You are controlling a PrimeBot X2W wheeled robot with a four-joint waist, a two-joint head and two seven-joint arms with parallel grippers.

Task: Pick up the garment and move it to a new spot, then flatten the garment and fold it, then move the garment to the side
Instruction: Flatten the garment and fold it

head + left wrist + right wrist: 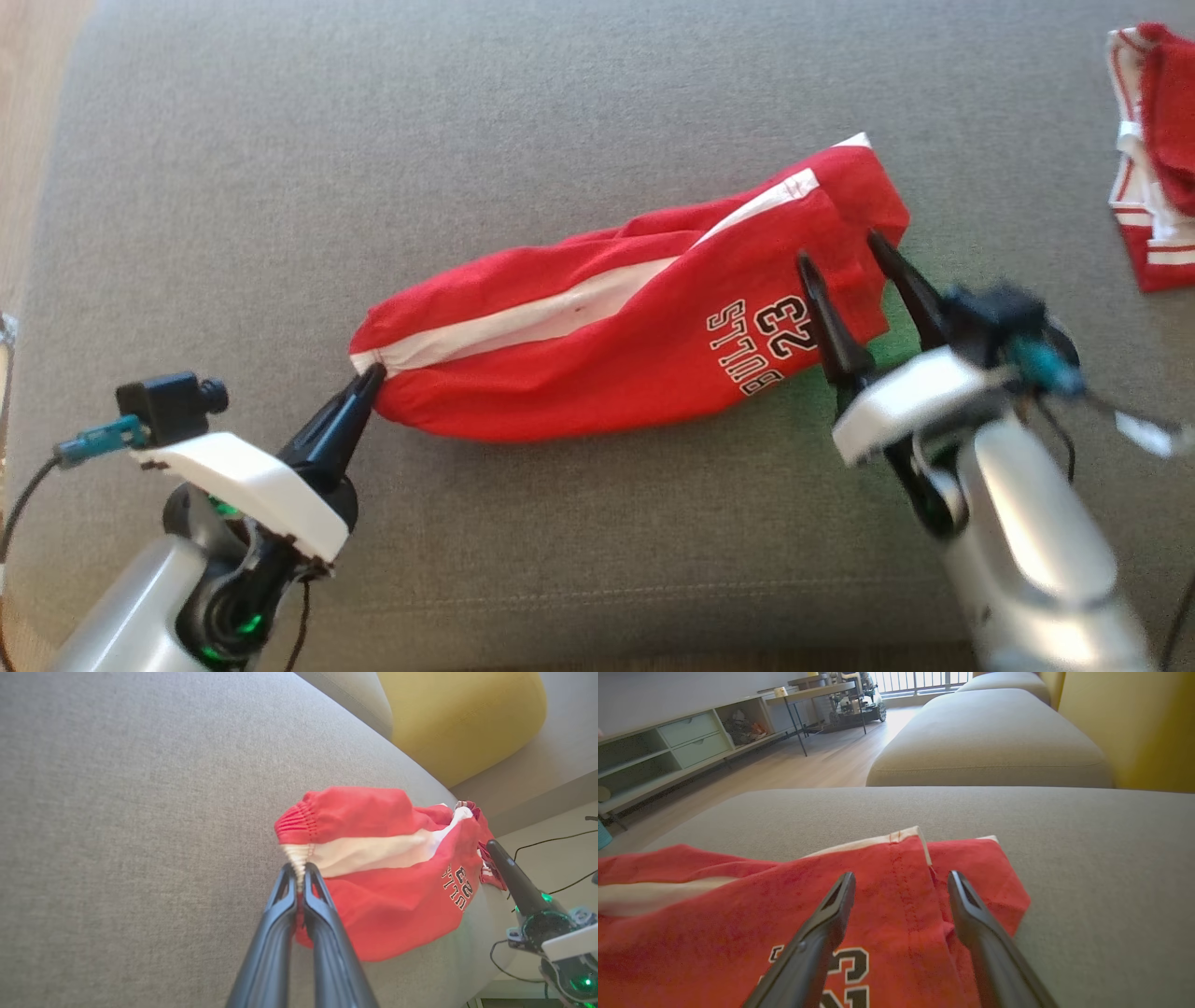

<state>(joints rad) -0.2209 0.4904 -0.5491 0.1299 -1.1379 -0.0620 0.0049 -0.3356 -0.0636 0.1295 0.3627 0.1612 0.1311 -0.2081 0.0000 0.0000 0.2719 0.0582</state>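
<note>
Open grey cushion [467, 140] around garment [597, 373], folded clothes [1158, 159] far right

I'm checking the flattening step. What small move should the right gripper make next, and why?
Probably lower the right gripper and close it on the hem end of the shorts. It stands open over that end, gripping nothing, while the left gripper is shut on the waistband. The shorts lie bunched; holding both ends would let them be pulled flat.

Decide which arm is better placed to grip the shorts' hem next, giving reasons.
Right. The right claw, open, hovers over the hem end of the red shorts; the left claw is shut on the waistband.
</note>
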